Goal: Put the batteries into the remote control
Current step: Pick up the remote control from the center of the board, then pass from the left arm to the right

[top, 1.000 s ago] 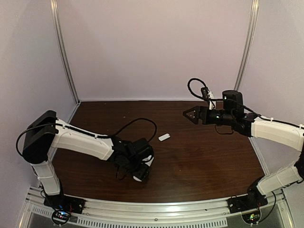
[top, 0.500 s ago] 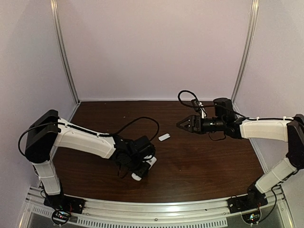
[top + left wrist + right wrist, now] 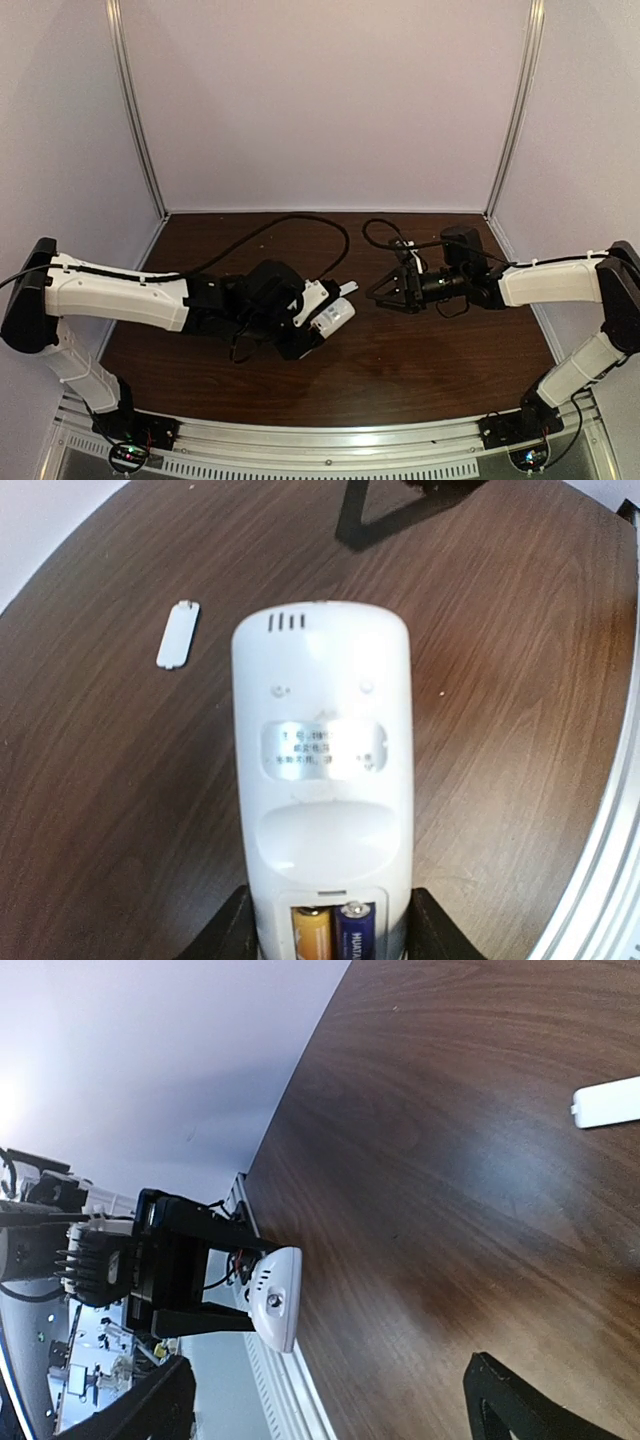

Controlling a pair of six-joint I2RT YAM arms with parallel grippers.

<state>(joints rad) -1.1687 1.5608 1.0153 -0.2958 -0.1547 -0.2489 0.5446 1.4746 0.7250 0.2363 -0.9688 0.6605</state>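
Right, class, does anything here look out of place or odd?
The remote control, held by the left end effector, has its battery bay open, and its cover lies apart on the table. The two batteries inside differ: one orange, one dark blue.

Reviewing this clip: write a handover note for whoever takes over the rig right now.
Left gripper: shut on the white oblong plastic remote control, lifted, back toward its wrist camera.
Right gripper: open, empty, pointing at the remote.
Done: one orange cell and one dark blue cell sit side by side in the open bay.
Left: the small white cover piece lies on the brown wooden table; probably refit it.
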